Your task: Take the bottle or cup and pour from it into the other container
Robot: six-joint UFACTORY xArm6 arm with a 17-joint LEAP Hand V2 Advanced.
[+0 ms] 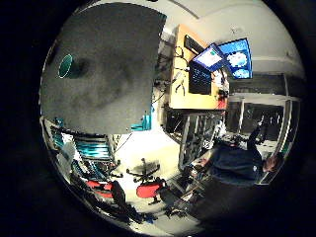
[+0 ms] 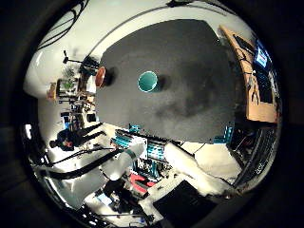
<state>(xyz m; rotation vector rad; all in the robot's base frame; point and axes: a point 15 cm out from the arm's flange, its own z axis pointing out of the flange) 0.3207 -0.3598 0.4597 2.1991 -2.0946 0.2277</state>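
Dark table (image 2: 199, 95) seen from high above w/ 2 cups well apart, teal cup (image 2: 147, 81) mid-table, orange cup (image 2: 100, 76) at edge; both prob light, rigid, best gripped round sidewall; hand's fingers not visible, can't tell

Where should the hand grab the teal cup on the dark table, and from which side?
Grip the teal cup around its side wall, approaching level from the side away from the orange-brown cup. It appears upright with its mouth open, on the dark table.
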